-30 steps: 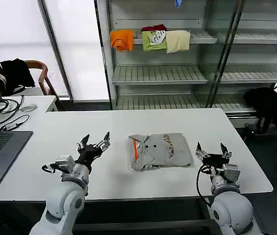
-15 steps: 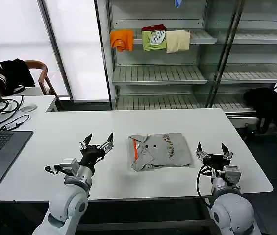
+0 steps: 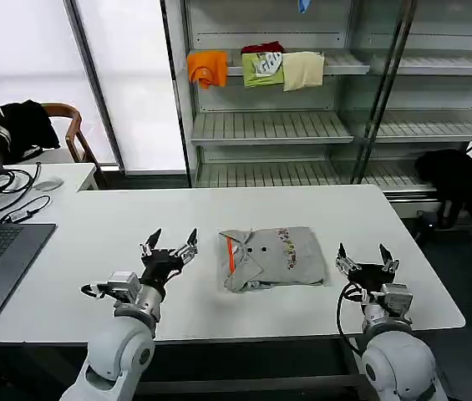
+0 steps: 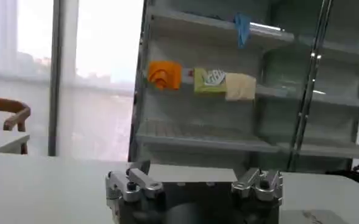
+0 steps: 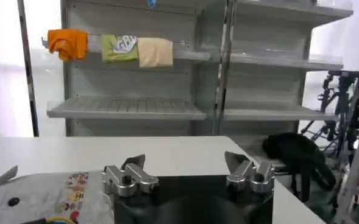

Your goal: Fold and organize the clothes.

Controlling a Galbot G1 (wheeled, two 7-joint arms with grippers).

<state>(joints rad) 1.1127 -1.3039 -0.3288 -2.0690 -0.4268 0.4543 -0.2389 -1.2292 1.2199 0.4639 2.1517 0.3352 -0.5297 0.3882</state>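
Folded shirt (image 3: pixel 271 258) is flanked at 9 and 3 o'clock by left gripper (image 3: pixel 169 247) and right gripper (image 3: pixel 362 254), fingers spread empty; folds could be undone by a one-layer pinch.

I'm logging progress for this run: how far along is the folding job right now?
Folding looks done: the grey shirt lies as a compact rectangle on the white table. Nothing is in hand; the left tool and right tool sit open on either side, apart from it. Left: putting it away, perhaps on the shelf behind.
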